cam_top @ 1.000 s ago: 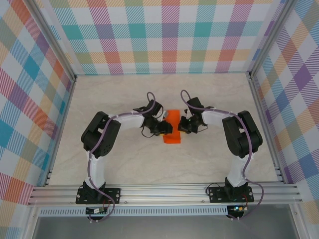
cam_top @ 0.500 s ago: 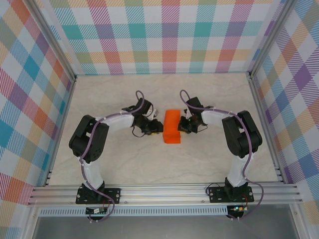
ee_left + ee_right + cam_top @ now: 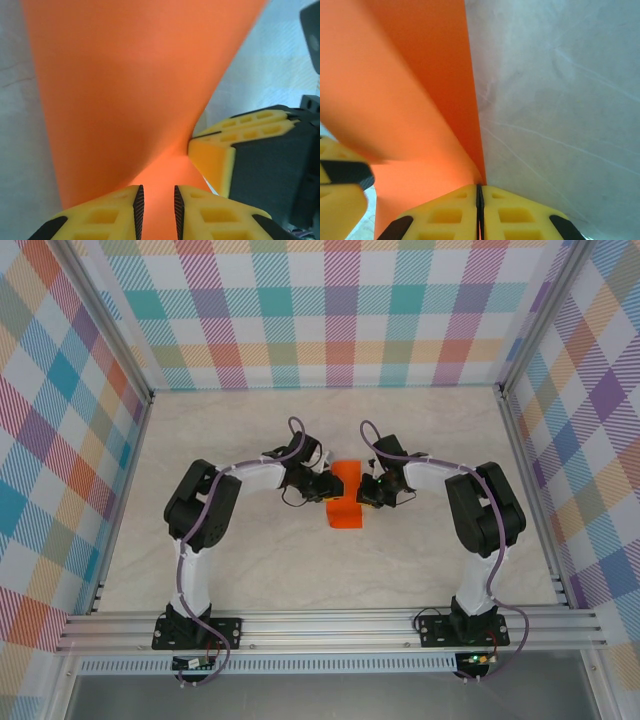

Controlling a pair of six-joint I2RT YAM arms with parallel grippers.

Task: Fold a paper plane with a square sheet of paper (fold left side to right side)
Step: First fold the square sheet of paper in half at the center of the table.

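The square sheet of paper (image 3: 346,510) is thin, bright orange, plain and matte. It is bent over on itself in a smooth curve rather than lying flat, so from above it reads as a narrow strip. Under the sheet is a pale, faintly veined, stone-look table (image 3: 250,570), with bare surface showing on every side of the sheet. Checked pastel walls (image 3: 330,320) stand well back from it.

The left gripper (image 3: 156,197) sits at the sheet's left edge. Its yellow ribbed fingers with black pads stand narrowly apart, with orange showing in the slit between them. The right gripper (image 3: 480,192) is at the sheet's right edge, with its yellow fingers pressed together on the sheet's border, which runs straight into the seam.
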